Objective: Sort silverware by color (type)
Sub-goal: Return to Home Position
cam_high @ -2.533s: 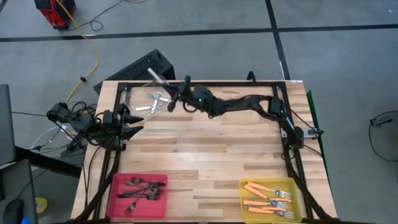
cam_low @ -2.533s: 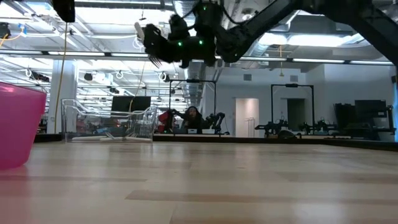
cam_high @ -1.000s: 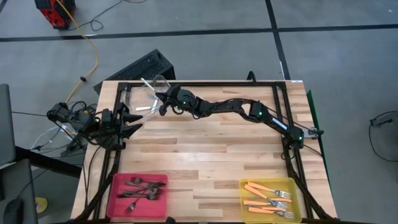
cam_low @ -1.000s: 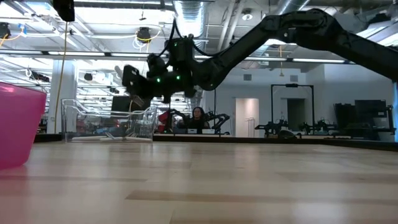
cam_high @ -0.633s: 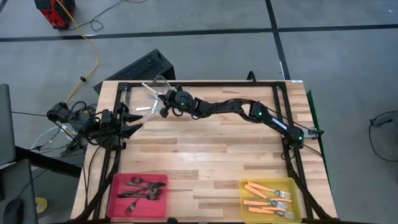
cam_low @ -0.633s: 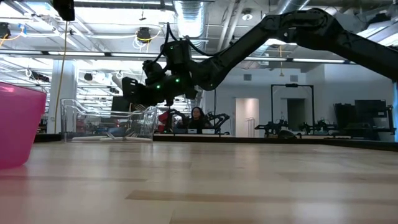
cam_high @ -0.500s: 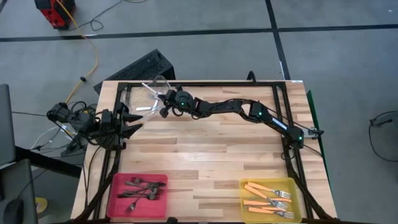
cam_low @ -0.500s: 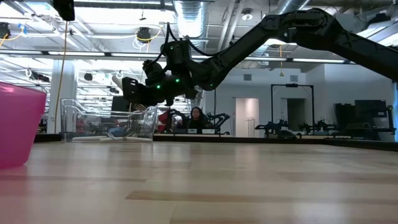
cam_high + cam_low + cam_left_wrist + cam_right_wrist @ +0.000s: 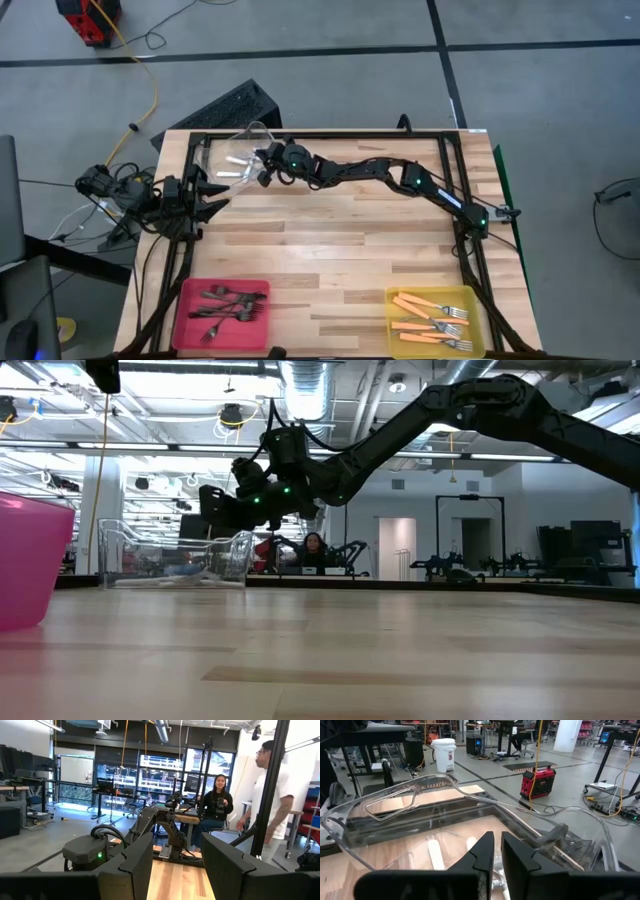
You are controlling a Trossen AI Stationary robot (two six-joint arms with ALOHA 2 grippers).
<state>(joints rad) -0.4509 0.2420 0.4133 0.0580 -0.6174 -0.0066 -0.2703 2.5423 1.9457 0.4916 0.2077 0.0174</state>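
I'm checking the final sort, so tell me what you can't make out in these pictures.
Forks in the clear bin: in the high view the right gripper covers some, so no count.
Same forks, low view: blurred behind the bin's wall.
Pink bin, low view: cut by the left edge; wall hides its contents.
Yellow bin: outside the low view.

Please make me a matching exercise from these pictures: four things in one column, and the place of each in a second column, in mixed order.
Column 1
1. dark forks
2. orange-handled forks
3. right hand
4. left hand

Column 2
a. at the clear bin
b. in the yellow bin
c. at the left edge of the table
d. in the pink bin

Pairs: 1-d, 2-b, 3-a, 4-c
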